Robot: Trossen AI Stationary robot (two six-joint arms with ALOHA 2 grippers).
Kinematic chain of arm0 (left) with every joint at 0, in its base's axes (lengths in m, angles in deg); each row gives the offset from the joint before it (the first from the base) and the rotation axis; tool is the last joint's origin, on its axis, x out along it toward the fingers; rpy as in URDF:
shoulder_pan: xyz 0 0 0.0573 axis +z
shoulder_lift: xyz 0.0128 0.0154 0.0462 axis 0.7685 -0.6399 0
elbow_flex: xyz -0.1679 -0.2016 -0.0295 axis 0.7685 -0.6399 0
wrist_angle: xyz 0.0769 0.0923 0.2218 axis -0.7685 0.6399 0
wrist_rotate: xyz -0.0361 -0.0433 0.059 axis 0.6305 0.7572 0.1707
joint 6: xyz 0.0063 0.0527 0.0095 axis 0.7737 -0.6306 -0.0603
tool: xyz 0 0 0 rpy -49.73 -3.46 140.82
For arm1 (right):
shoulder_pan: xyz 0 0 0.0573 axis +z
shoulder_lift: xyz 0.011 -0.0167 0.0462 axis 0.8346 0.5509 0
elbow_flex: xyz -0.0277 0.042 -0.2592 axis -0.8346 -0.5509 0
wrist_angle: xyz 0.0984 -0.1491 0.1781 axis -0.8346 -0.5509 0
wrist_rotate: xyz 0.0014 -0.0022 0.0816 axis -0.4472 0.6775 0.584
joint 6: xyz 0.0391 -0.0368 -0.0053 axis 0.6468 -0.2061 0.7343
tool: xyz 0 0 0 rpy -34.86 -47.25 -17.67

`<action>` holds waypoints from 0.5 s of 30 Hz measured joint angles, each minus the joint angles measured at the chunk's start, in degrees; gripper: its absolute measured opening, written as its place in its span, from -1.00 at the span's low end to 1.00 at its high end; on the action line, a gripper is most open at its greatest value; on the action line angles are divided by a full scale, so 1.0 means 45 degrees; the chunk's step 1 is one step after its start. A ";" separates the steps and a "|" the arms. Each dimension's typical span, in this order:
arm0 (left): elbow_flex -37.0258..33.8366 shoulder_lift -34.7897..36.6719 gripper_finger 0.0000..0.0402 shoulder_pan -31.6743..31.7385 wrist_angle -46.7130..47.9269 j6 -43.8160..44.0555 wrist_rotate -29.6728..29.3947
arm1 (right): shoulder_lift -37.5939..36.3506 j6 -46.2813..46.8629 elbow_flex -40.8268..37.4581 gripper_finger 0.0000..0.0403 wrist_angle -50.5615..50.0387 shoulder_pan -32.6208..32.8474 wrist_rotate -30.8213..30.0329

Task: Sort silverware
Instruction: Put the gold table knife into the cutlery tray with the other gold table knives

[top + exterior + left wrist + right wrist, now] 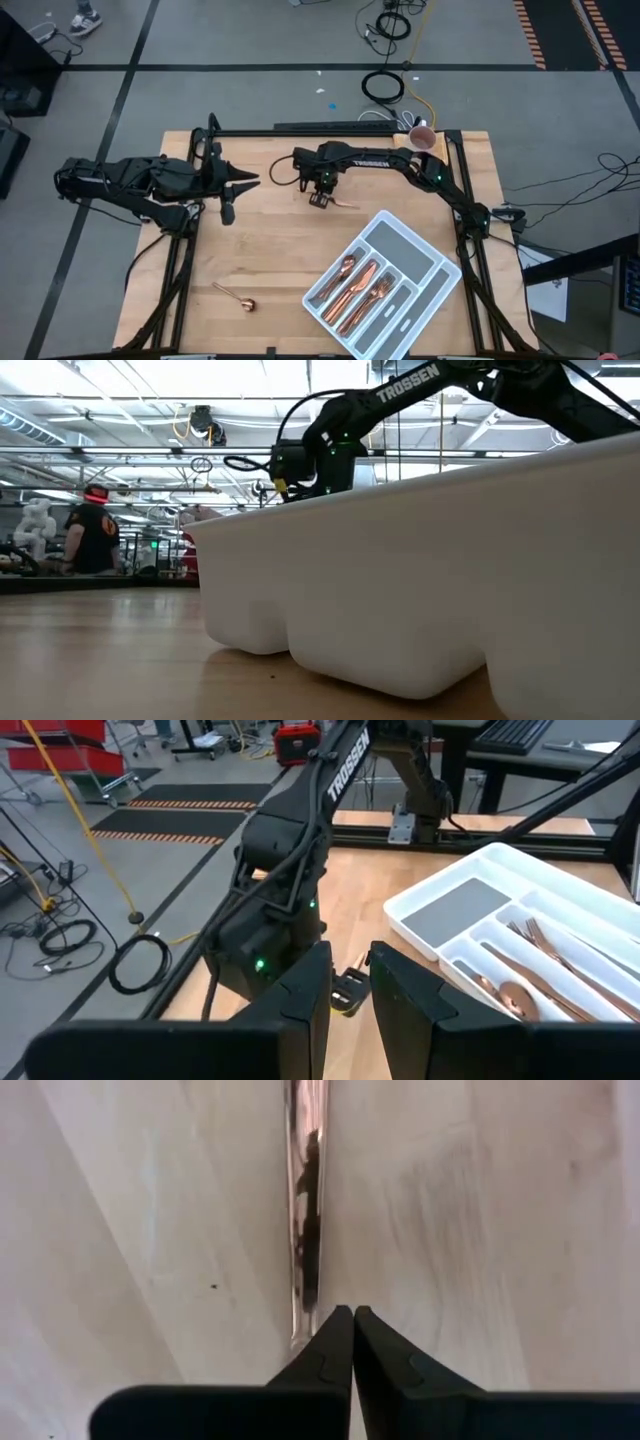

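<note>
Right gripper (pixel 320 197) — lowered to the wooden table (pixel 270 250) near its far middle, fingers (pixel 335 1342) pressed together at the tips on the end of a slim rose-gold handle (pixel 303 1200) that lies flat on the wood and runs away from the wrist camera. Which kind of utensil it is cannot be told. In the high view the piece (pixel 345 205) shows as a short sliver just beside the gripper.

Left gripper (pixel 245 181) — held above the table's left part, pointing toward the right arm; fingers (pixel 400 985) stand a narrow gap apart with nothing between them.

Cutlery tray (pixel 430 255) — grey-white, divided, set at a slant on the table's near right. Forks (pixel 545 942) and other copper pieces (pixel 360 280) lie in its long compartments; the wide compartment (pixel 455 910) has a bare grey floor.

Spoon (pixel 235 296) — copper, alone on the near left of the table, well apart from the tray.
</note>
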 joint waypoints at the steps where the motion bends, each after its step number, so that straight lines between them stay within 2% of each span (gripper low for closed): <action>1: 0.0000 0.0000 -0.60 -0.0002 0.0000 0.0019 -0.0008 | -0.0046 -0.0046 0.0092 -0.99 -0.0119 0.0000 -0.0021; 4: 0.0000 0.0000 -0.60 0.0000 0.0019 0.0068 -0.0015 | -0.0109 -0.0377 0.0644 -0.89 -0.0845 -0.0017 0.0220; 6: -0.0061 0.0000 -0.60 0.0000 -0.0040 0.0073 -0.0019 | -0.0168 -0.0899 0.0741 -0.74 -0.0935 -0.0055 0.0529; 9: -0.0333 -0.0001 -0.60 0.0000 -0.0034 0.0112 -0.0058 | -0.0044 -0.1196 0.0736 -0.43 -0.0826 -0.0087 0.0880; 12: -0.0733 0.0000 -0.60 0.0000 -0.0024 0.0441 -0.0065 | 0.0212 -0.0977 0.0736 -0.10 -0.0662 -0.0087 0.0444; 15: -0.1006 -0.0010 -0.60 -0.0005 -0.0005 0.0564 -0.0067 | 0.0563 -0.0929 0.0736 0.13 -0.0530 -0.0092 0.0070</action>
